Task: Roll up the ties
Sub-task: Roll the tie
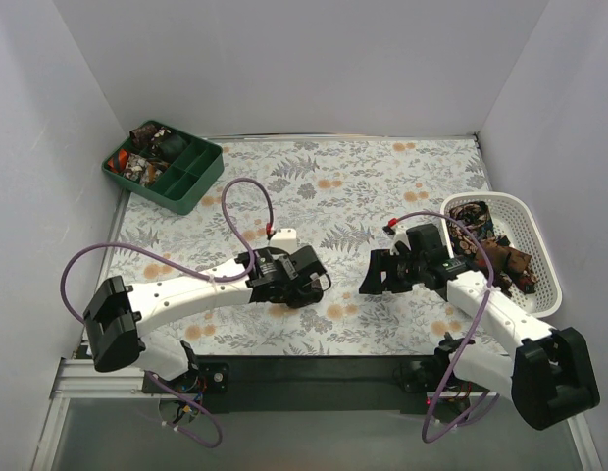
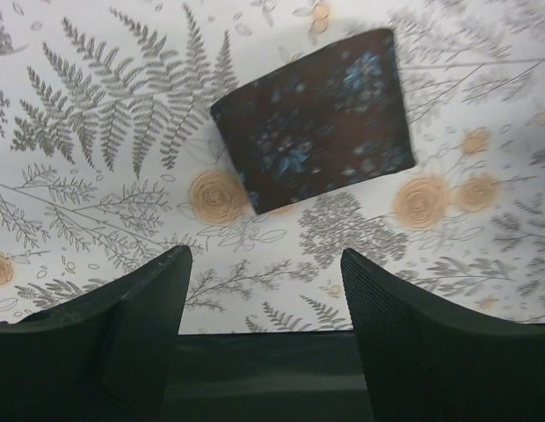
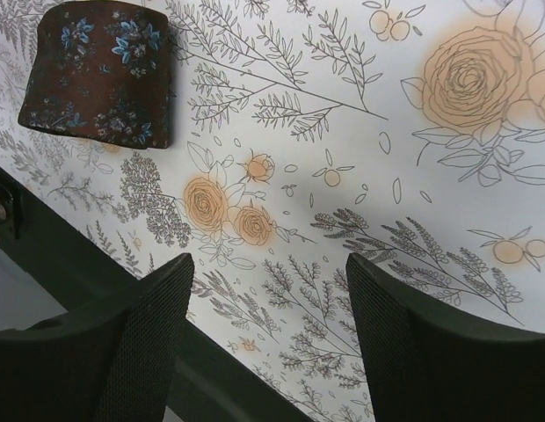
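With both pairs of jaws apart and empty, I saw the rolled tie (image 2: 316, 119) lying crosswise just ahead of the left gripper (image 2: 265, 264), farther from the right gripper (image 3: 268, 268).

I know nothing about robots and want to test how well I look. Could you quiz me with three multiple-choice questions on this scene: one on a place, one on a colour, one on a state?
1. Where does the white basket stand?
A) far left corner
B) right side
C) centre, between the arms

2. What colour is the divided tray?
A) green
B) red
C) yellow

3. How is the left gripper?
A) shut on a tie
B) open, holding nothing
C) shut, empty

Answers:
1 B: the top view shows it at the right edge.
2 A: its walls are dark green.
3 B: its jaws stand apart with nothing between, and the rolled tie lies beyond them.
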`<action>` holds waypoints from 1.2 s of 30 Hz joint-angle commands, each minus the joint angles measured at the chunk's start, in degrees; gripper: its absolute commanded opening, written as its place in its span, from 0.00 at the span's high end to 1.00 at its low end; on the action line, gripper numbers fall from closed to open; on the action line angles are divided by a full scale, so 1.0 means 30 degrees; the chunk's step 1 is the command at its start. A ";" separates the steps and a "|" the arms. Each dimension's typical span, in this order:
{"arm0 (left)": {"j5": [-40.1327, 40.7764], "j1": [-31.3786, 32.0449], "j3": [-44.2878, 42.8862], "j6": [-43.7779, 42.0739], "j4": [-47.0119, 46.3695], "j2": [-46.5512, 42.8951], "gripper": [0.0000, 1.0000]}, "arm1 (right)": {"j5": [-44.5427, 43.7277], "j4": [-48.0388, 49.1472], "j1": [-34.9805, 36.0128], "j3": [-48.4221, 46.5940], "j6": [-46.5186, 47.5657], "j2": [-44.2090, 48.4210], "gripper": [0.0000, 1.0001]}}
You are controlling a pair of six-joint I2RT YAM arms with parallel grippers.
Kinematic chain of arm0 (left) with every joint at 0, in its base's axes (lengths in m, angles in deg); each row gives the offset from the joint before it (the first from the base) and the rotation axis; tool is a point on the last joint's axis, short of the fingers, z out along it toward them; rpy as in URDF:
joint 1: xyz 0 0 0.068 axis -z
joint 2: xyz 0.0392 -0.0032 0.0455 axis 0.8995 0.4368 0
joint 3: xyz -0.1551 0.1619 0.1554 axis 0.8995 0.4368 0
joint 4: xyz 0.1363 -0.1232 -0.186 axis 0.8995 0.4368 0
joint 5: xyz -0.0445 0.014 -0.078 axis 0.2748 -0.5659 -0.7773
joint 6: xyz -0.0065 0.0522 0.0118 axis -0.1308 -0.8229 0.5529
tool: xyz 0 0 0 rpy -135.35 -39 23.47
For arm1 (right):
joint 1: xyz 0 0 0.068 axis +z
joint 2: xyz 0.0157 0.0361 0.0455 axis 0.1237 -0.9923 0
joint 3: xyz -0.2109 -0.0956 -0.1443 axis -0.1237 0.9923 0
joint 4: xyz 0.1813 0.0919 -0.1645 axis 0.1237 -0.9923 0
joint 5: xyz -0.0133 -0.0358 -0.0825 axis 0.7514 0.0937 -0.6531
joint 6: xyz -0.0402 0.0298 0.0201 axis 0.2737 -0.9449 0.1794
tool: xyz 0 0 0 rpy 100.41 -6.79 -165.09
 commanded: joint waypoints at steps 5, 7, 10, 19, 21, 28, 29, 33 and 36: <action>-0.1403 -0.0125 0.3376 0.1493 -0.1410 -0.1139 0.37 | 0.1647 0.1781 0.0524 -0.0669 -0.0101 -0.1428 0.47; -0.1580 -0.0125 0.3905 0.1433 -0.2229 -0.1110 0.37 | 0.1647 0.2046 0.0643 -0.0728 -0.0334 -0.1838 0.47; -0.1085 -0.0125 0.4931 0.1579 -0.3226 -0.1080 0.37 | 0.1793 0.2456 0.0760 -0.0699 -0.0598 -0.2278 0.47; 0.0441 -0.0944 0.6280 0.0234 -0.6422 -0.0701 0.37 | 0.1530 0.2603 0.0790 -0.0494 -0.0716 -0.2367 0.47; 0.0354 -0.1325 0.6398 -0.0205 -0.7183 -0.0437 0.37 | 0.1413 0.2603 0.0790 -0.0465 -0.0804 -0.2338 0.47; 0.0179 -0.2730 0.7041 -0.1290 -0.8733 0.0442 0.39 | 0.1237 0.2574 0.0790 -0.0406 -0.0833 -0.2221 0.47; 0.0120 -0.3109 0.7101 -0.1611 -0.8912 0.0501 0.40 | 0.1208 0.2545 0.0790 -0.0406 -0.0833 -0.2250 0.47; 0.0441 -0.3903 0.7247 -0.2692 -0.9411 0.0444 0.40 | 0.1149 0.2545 0.0761 -0.0406 -0.0746 -0.2250 0.47; 0.0412 -0.4197 0.7219 -0.3921 -0.9997 0.0209 0.40 | 0.1149 0.2574 0.0790 -0.0465 -0.0687 -0.2279 0.47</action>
